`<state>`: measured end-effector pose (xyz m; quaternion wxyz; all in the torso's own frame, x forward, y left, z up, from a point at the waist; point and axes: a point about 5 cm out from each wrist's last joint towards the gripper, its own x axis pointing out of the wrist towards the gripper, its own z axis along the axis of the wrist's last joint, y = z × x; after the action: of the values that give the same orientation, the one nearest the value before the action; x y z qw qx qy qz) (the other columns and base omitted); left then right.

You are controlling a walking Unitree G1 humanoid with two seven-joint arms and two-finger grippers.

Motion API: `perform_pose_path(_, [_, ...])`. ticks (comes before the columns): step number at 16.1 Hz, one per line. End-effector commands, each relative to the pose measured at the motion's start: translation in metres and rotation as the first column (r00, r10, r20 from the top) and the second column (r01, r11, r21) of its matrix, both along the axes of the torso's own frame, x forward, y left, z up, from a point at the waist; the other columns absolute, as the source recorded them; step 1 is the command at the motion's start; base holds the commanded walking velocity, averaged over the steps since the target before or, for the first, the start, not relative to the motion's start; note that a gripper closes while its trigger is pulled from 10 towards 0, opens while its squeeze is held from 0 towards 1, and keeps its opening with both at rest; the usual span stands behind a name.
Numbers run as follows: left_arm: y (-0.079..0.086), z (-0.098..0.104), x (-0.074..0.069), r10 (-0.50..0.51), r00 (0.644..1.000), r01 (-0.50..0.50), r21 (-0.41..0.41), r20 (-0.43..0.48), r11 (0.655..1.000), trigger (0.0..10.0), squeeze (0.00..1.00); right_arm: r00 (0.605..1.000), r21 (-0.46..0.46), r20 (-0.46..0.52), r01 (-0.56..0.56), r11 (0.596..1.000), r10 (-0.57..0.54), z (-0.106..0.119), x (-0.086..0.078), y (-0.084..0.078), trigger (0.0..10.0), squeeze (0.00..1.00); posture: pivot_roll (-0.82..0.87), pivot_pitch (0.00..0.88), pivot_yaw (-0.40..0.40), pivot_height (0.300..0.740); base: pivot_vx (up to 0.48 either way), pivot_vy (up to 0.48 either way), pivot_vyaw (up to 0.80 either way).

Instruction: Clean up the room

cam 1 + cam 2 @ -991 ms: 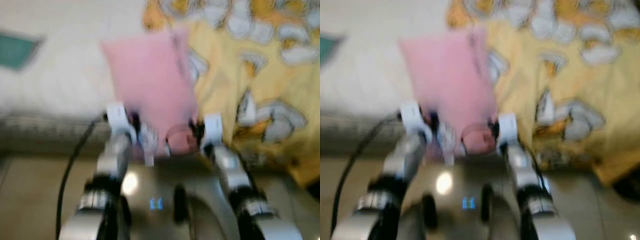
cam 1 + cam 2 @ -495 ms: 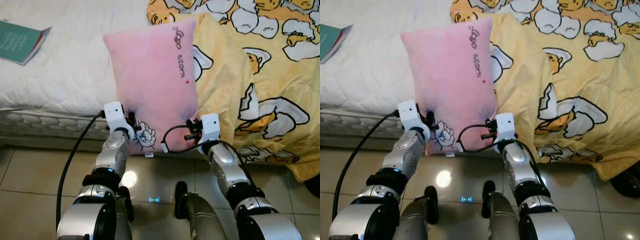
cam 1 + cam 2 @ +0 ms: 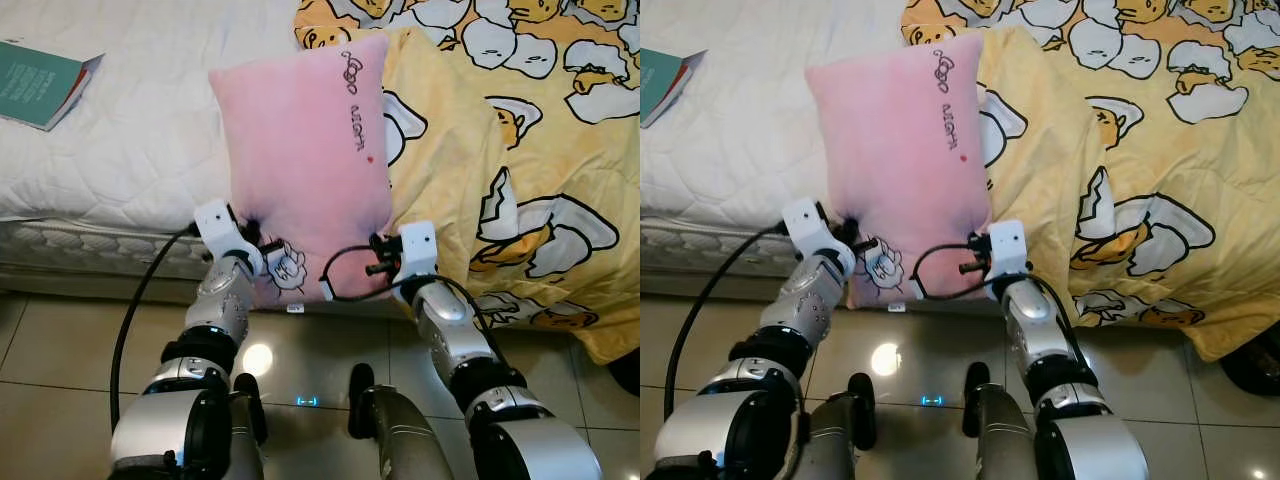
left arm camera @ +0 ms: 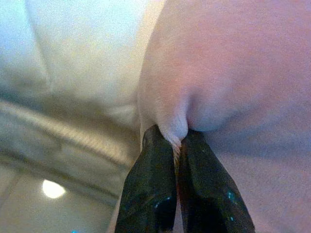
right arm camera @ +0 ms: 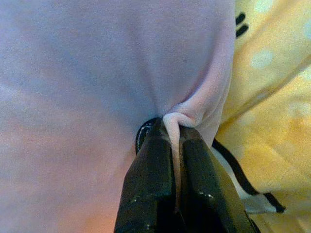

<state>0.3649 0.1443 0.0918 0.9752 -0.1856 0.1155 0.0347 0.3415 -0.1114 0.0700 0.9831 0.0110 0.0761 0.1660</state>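
The pink pillow (image 3: 305,160) is held up over the near edge of the bed (image 3: 130,150), its upper part lying against the white quilted mattress cover and, on its right side, against the yellow egg-print blanket (image 3: 500,150). The left end effector (image 4: 177,145) is clamped on a pinch of fabric at the pillow's lower left corner, both black fingers pressed together with a fold of pink cloth between them. The right end effector (image 5: 172,133) is likewise closed on a bunched fold at the pillow's lower right edge, just beside the yellow blanket. A black cable loops in front of the pillow's lower edge near the right wrist.

Compared with half a second ago, the left wrist sits a little higher and further to the left, and the pillow's bottom edge has lifted slightly with it; the pillow's top corners are almost where they were. A second ago the head views were blurred, and now they are sharp.

A teal book (image 3: 40,85) lies on the mattress cover, well apart from the pillow. Beige floor tiles (image 3: 60,360) run below the bed.
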Motion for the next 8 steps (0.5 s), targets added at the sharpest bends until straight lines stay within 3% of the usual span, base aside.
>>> perform_pose_path(1, [0.007, 0.019, 0.007, 0.0, 0.996, -0.005, 0.054, 0.089, 0.999, 0.0, 0.0, 1.0, 0.032, 0.0, 0.027, 0.999, -0.027, 0.003, 0.002, 0.0, 0.0, 0.0, -0.04, 0.252, -0.05, 0.74, 0.0, 0.0, 0.0])
perform_pose_path(5, [0.029, 0.082, 0.025, -0.027, 0.955, -0.012, 0.129, 0.294, 0.992, 0.0, 0.0, 0.992, 0.192, 0.119, 0.026, 0.981, -0.049, 0.057, 0.031, 0.014, 0.0, 0.0, 0.0, 0.133, -0.06, 0.74, 0.0, 0.0, 0.0])
perform_pose_path(8, [0.047, 0.124, 0.031, -0.103, 0.917, -0.023, 0.309, 0.385, 0.951, 0.0, 0.0, 0.974, 0.254, 0.224, -0.016, 0.967, -0.042, 0.1, 0.046, 0.027, 0.0, 0.0, 0.03, 0.05, -0.062, 0.74, 0.0, 0.0, 0.0])
